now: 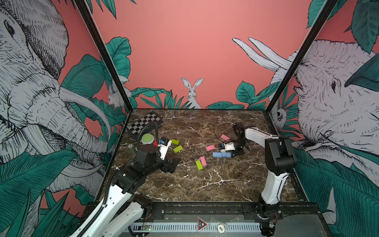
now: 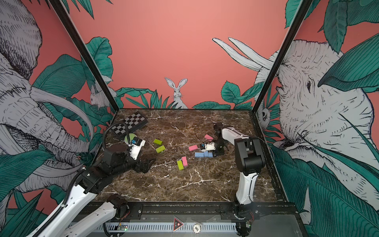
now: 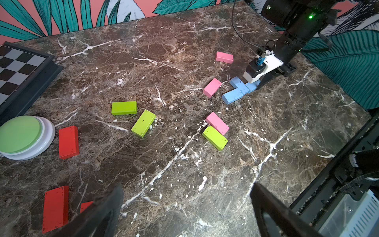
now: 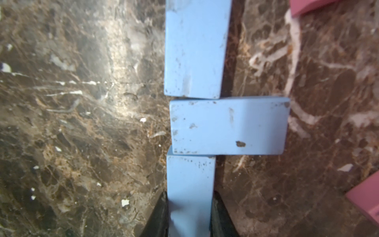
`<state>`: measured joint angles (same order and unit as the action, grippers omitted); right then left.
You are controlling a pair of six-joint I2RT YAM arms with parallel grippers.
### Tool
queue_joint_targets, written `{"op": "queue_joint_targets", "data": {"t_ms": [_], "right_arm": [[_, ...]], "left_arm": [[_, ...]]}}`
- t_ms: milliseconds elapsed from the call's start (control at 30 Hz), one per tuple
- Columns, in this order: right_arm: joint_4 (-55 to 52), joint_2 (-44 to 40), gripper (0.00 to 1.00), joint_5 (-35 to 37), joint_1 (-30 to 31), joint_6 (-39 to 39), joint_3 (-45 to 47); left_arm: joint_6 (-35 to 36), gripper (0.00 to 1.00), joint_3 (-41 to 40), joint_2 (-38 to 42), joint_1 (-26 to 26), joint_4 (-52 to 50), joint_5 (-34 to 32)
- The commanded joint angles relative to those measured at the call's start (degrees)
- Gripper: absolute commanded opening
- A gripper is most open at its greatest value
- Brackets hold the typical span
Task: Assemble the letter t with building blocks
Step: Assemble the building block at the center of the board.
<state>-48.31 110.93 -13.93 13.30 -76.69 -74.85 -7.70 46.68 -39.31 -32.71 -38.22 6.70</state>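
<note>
Your right tool [image 4: 189, 197] is clamped on the end light blue block [image 4: 189, 176], butted against the crosswise blue block [image 4: 227, 126] on the table [image 4: 82, 123]. Nudge it flush, let go gently, lift straight. Left tool [image 3: 186, 205] hovers, jaws apart.

On the bench [image 1: 205, 184], the board [image 1: 143, 124] lies far left, the button [image 1: 147, 138] just before it; three building blocks [image 1: 217, 154] touch in a row right of centre.

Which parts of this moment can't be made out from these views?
1. Right wrist view: light blue rectangular block in the right hand, near end blurred and cut by the frame edge.
2. Left wrist view: a red rectangular block, mostly hidden behind a finger of the left hand.
</note>
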Motion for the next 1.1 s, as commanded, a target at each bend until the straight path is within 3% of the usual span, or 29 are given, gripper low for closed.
{"op": "queue_joint_targets", "data": {"t_ms": [0, 300, 467, 700, 833, 900, 1067], "right_arm": [[-2.1, 2.0, 0.12, -0.6, 0.7, 0.3, -1.7], [-2.4, 2.0, 0.14, -0.5, 0.8, 0.4, -1.9], [-2.5, 1.8, 0.22, -0.3, 0.8, 0.2, -1.6], [-2.1, 0.9, 0.44, -0.3, 0.6, 1.1, -1.0], [-1.9, 0.0, 0.66, -2.2, 0.1, 2.6, -1.6], [-1.9, -0.7, 0.98, -3.3, -0.4, 3.4, -1.9], [-0.9, -4.0, 0.98, -6.0, -1.6, 4.7, -2.1]], "left_arm": [[0.3, 0.99, -0.5, 0.1, -0.3, 0.4, 0.7], [0.3, 0.99, -0.5, 0.1, -0.2, 0.5, 0.8], [0.3, 0.99, -0.4, 0.0, -0.3, 0.4, 0.7], [0.2, 0.99, -0.4, -0.1, -0.2, 0.3, 0.6], [0.2, 0.99, -0.4, -0.1, -0.3, 0.3, 0.5], [0.2, 0.99, -0.4, -0.1, -0.3, 0.3, 0.4], [0.2, 0.99, -0.4, -0.1, -0.3, 0.3, 0.4]]}}
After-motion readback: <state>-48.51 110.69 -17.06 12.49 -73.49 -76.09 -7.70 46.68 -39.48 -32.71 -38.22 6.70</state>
